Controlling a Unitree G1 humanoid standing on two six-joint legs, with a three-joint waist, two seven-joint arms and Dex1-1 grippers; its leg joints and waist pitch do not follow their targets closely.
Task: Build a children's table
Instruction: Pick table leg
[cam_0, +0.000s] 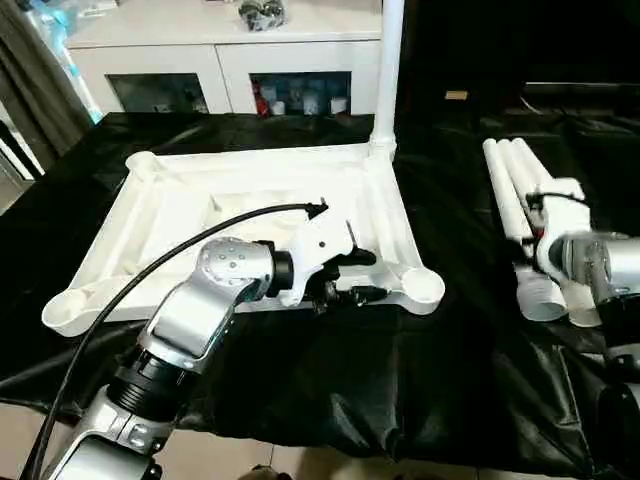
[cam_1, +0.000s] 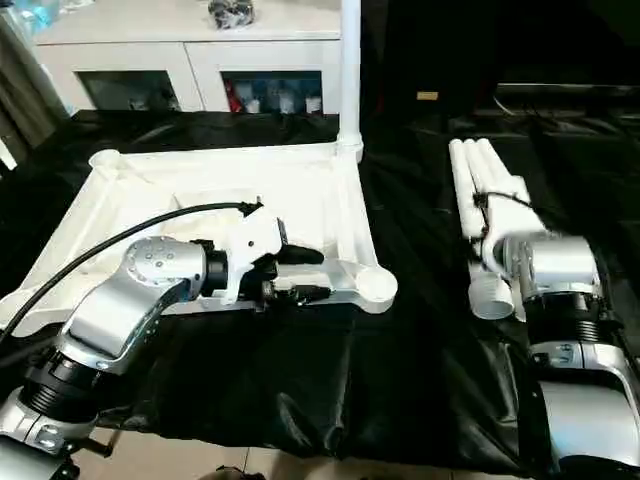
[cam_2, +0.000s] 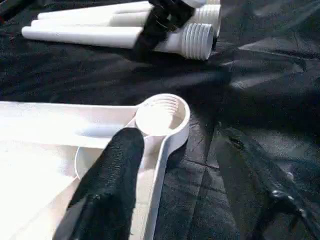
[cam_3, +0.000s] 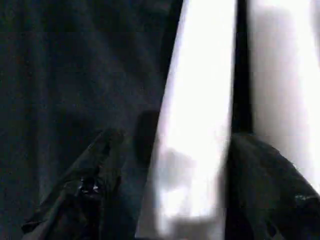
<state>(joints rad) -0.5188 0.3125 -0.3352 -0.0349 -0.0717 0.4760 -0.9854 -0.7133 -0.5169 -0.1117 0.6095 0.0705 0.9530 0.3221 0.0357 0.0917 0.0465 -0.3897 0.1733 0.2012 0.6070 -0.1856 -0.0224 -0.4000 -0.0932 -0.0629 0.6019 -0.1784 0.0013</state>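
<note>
The tabletop lies underside up on the black table, one leg standing upright in its far right socket. The left gripper hovers over the top's near edge, jaws apart and empty: one finger above the rim, the other past it over the cloth, the near right socket just ahead. Three loose legs lie together to the right. The right gripper hangs over them, fingers spread to either side of one leg, not clamped.
</note>
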